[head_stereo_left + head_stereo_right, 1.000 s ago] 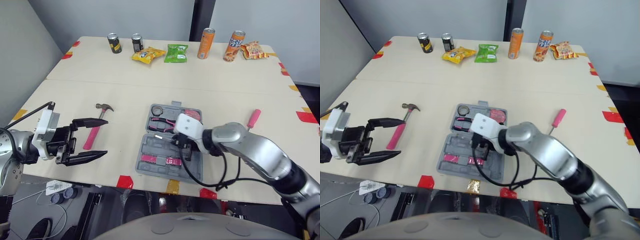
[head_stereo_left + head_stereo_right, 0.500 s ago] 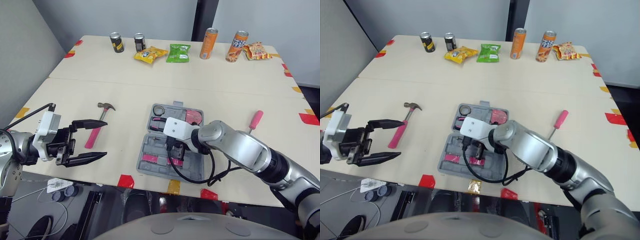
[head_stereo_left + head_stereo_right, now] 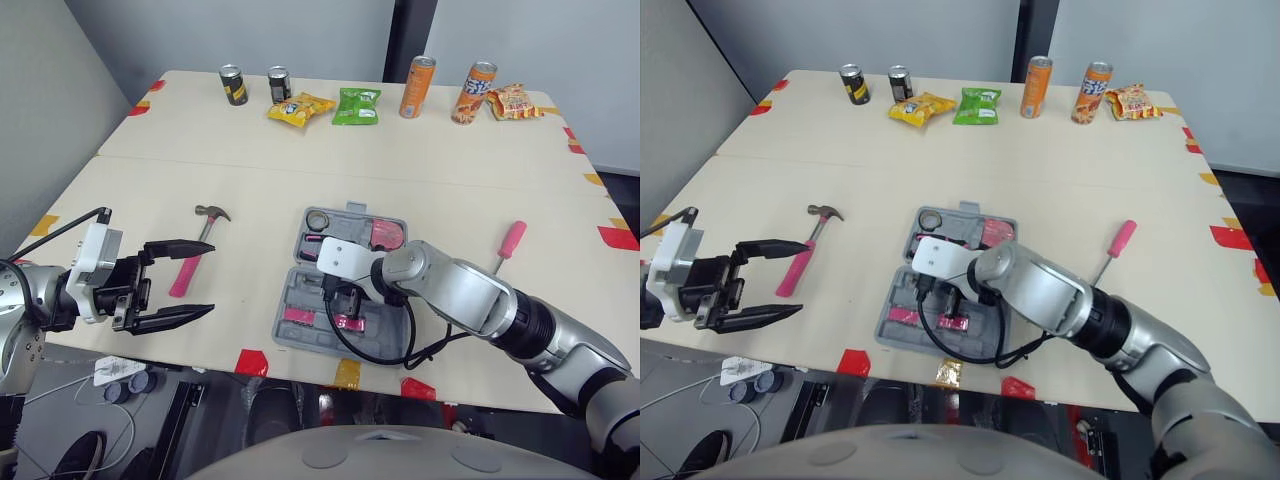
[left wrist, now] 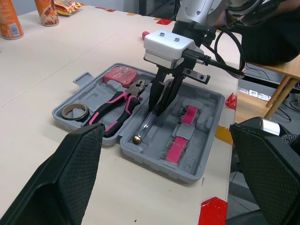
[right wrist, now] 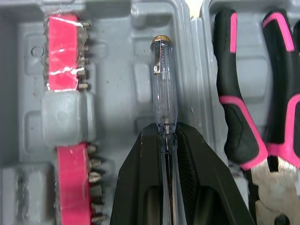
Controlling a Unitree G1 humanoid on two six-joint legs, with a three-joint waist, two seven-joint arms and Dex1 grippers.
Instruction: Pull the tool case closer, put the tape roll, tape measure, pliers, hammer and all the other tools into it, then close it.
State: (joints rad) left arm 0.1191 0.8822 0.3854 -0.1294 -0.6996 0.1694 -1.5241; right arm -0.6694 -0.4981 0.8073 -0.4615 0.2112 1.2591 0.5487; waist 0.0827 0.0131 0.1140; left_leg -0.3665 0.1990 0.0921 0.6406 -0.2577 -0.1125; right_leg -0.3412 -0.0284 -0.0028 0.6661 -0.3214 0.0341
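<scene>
The right tool [image 5: 167, 133] hides the clear tester's [image 5: 163, 89] tip.

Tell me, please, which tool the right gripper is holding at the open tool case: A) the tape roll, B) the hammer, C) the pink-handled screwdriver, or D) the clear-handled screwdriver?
D: the right gripper is closed on the shaft of the clear-handled screwdriver at the tool case, while the hammer lies outside it.

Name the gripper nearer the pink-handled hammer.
Left. The left gripper hangs open just beside the pink-handled hammer; the right gripper is over the grey tool case, shut on a clear screwdriver.
</scene>
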